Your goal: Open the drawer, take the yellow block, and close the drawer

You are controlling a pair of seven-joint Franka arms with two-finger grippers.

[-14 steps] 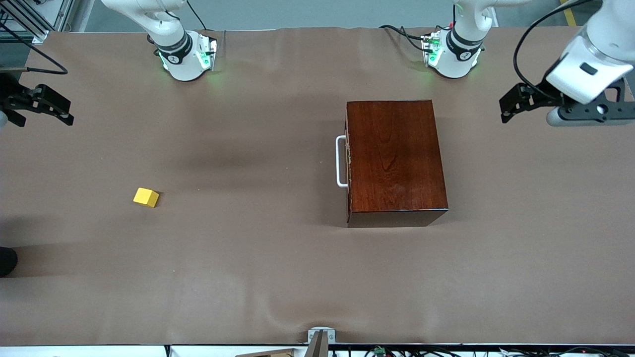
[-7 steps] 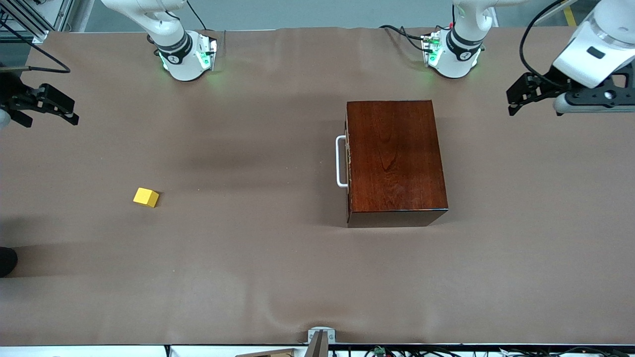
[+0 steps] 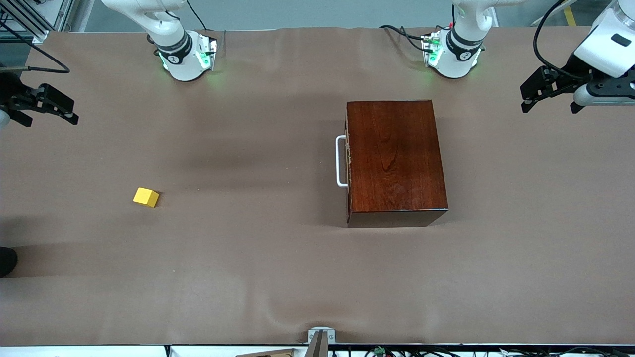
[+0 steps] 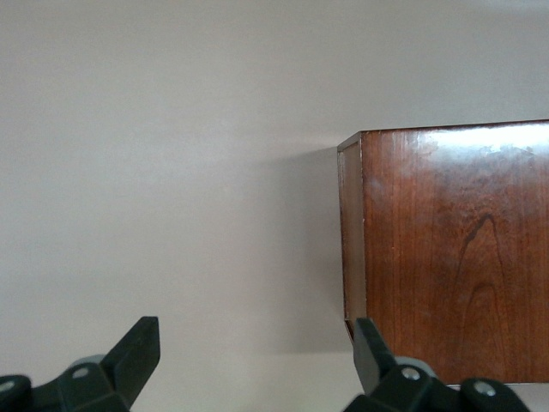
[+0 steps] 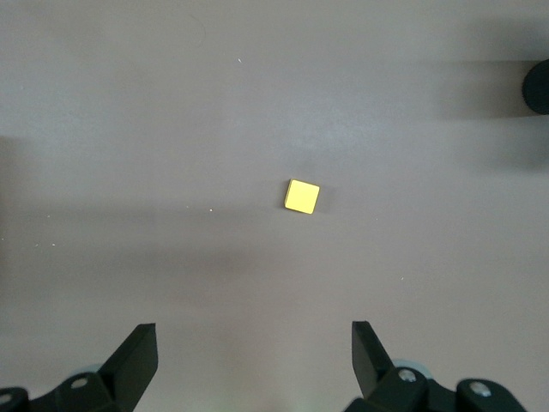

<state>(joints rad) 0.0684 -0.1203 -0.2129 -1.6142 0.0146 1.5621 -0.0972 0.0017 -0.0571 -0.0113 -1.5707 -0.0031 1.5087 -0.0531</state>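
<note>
The dark reddish-brown wooden box (image 3: 394,158) stands on the brown table. Its drawer is pushed in, with only the white bar handle (image 3: 340,161) showing on the side that faces the right arm's end. The yellow block (image 3: 146,197) lies on the bare table toward the right arm's end. My left gripper (image 3: 527,99) is open and empty in the air at the left arm's end. In the left wrist view it (image 4: 257,352) looks down on the box (image 4: 455,249). My right gripper (image 3: 69,113) is open and empty at the right arm's end. In the right wrist view it (image 5: 255,352) is apart from the block (image 5: 301,196).
The two arm bases (image 3: 186,54) (image 3: 454,52) stand at the table's edge farthest from the front camera. A dark round object (image 3: 6,260) shows at the right arm's end of the table. A small metal bracket (image 3: 320,337) sits at the edge nearest the camera.
My left gripper has drawn back and up toward the left arm's end, away from the box. My right gripper has shifted only slightly. The box and the block have not moved.
</note>
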